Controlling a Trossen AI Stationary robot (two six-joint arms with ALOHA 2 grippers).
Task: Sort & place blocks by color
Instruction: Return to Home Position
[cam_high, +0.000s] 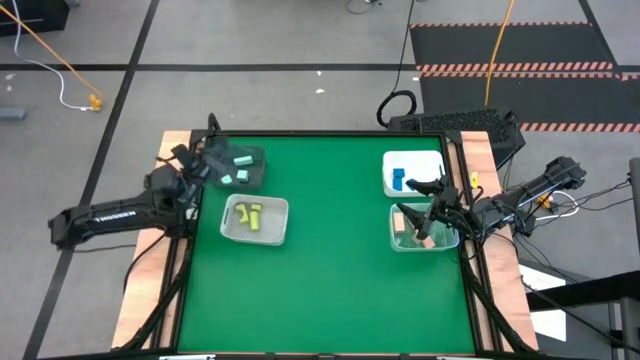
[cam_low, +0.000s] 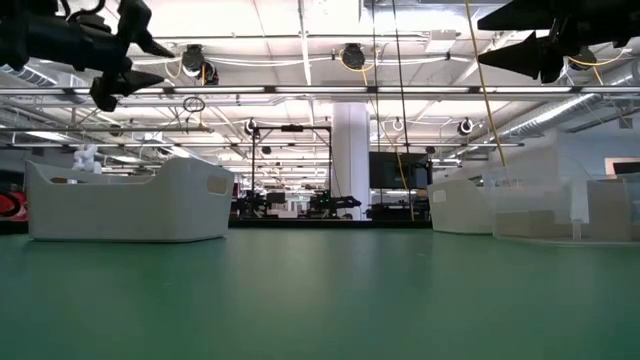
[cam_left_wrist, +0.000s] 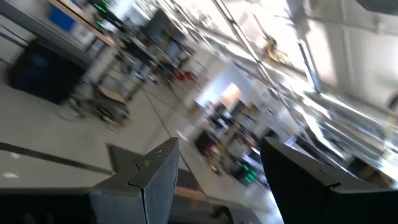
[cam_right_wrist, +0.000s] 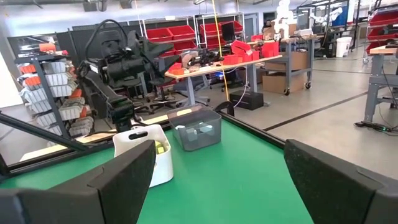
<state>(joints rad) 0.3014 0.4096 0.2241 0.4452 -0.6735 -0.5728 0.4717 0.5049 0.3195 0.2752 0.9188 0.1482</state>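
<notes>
Mint green blocks (cam_high: 241, 170) lie in the dark grey bin (cam_high: 258, 160) at the far left of the table. Yellow-green blocks (cam_high: 250, 214) lie in a pale bin (cam_high: 280, 222) just nearer. Blue blocks (cam_high: 398, 179) lie in the white bin (cam_high: 425, 165) at the far right. Tan blocks (cam_high: 404, 228) lie in the clear bin (cam_high: 445, 240) beside it. My left gripper (cam_high: 212, 158) hangs open, high beside the dark grey bin, tipped up toward the room (cam_left_wrist: 217, 149). My right gripper (cam_high: 428, 205) hangs open, high over the clear bin (cam_right_wrist: 219, 149). Neither holds a block.
The green table top (cam_high: 340, 260) lies bare between the two pairs of bins. In the low view both grippers (cam_low: 130, 60) (cam_low: 530, 50) hang well above the bin rims. The right wrist view shows the pale bin (cam_right_wrist: 146, 155), the dark grey bin (cam_right_wrist: 196, 129) and the left arm (cam_right_wrist: 118, 68).
</notes>
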